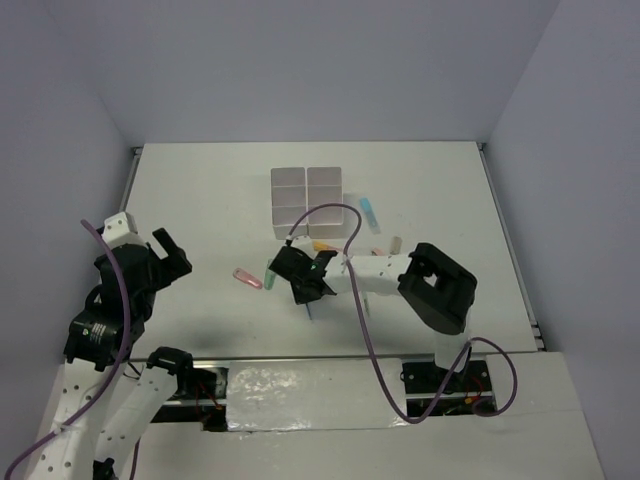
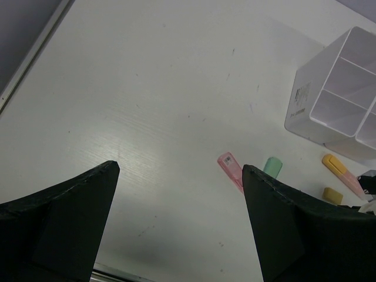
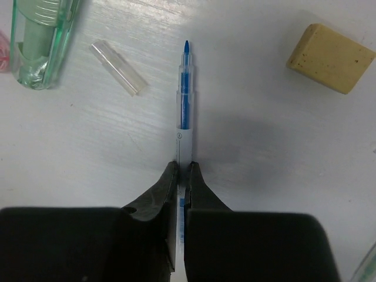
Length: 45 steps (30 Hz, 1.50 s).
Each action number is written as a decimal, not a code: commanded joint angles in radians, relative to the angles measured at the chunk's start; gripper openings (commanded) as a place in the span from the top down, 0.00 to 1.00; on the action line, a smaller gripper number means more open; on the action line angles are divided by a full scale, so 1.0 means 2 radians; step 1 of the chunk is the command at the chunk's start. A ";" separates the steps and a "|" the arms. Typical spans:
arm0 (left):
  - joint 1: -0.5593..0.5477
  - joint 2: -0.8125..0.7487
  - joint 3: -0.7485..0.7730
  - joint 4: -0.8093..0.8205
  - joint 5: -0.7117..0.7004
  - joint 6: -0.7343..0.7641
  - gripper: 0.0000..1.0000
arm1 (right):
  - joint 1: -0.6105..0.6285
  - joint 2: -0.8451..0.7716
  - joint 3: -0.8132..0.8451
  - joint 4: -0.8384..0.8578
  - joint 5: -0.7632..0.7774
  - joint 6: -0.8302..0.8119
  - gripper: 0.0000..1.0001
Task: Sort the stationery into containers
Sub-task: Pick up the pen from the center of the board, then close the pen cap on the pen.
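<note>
My right gripper [image 3: 182,168] is shut on a thin blue pen [image 3: 185,100], whose tip points away over the table. A clear cap [image 3: 117,66], a green marker [image 3: 41,41] and a tan eraser [image 3: 331,57] lie around the pen. In the top view the right gripper [image 1: 305,283] is just in front of the white containers [image 1: 307,200]. My left gripper [image 2: 179,170] hangs open and holds nothing, well left of them [image 1: 165,255]. A pink marker [image 2: 230,169], a green marker [image 2: 272,167] and an orange-and-pink highlighter [image 2: 341,170] lie near the containers [image 2: 305,100].
A blue marker [image 1: 371,212] lies to the right of the containers, and further small items are scattered by their front edge. The tan eraser [image 2: 332,195] also shows in the left wrist view. Walls enclose the table on three sides.
</note>
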 commanded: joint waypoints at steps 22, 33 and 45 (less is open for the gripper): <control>-0.347 0.432 0.139 -0.056 -0.109 -0.561 0.03 | -0.025 -0.447 -0.030 -0.276 0.156 -0.016 1.00; -0.368 0.615 0.245 -0.148 -0.084 -0.680 0.18 | -0.028 -0.516 -0.050 -0.301 0.142 -0.019 1.00; -0.325 0.653 0.225 -0.117 -0.057 -0.666 0.24 | -0.028 -0.525 -0.104 -0.250 0.118 -0.030 1.00</control>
